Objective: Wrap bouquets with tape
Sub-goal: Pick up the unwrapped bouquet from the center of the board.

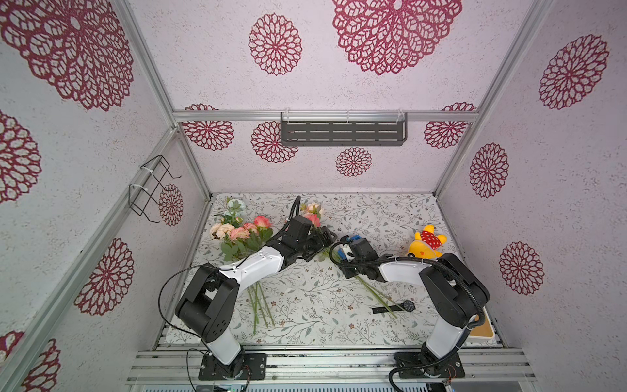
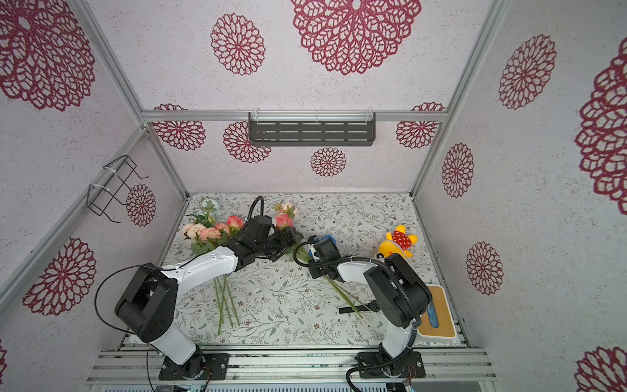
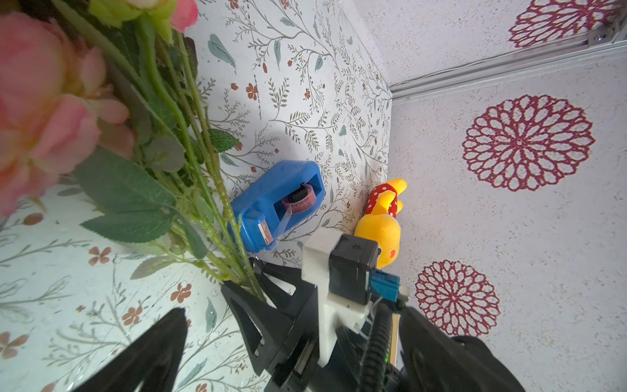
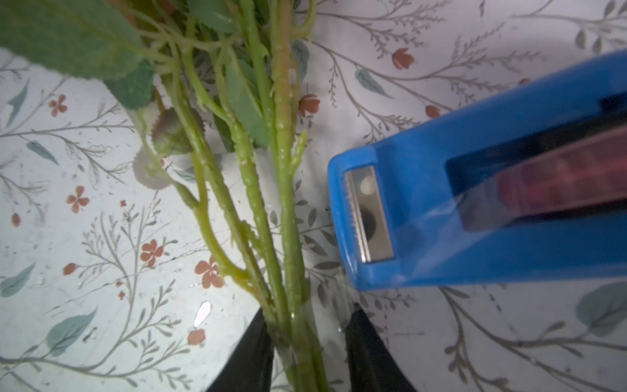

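Two bouquets lie on the floral table. One bunch [image 1: 237, 234] of pink and peach roses lies at the left, with my left arm crossing over it. The other bouquet [image 1: 312, 213] has long green stems [image 4: 285, 210] that run between the fingers of my right gripper [image 4: 307, 325]. One finger touches the stems and a narrow gap shows at the other. The blue tape dispenser [image 4: 475, 203] sits right beside the stems, a clear strip hanging off its cutter. My left gripper [image 1: 320, 244] stands wide open beside this bouquet, holding nothing.
A yellow plush toy [image 1: 427, 242] lies at the right. A black wristwatch [image 1: 395, 308] lies under the stem ends near the front. A wooden-topped box [image 2: 437, 312] sits at the front right corner. A dark shelf [image 1: 342, 130] hangs on the back wall.
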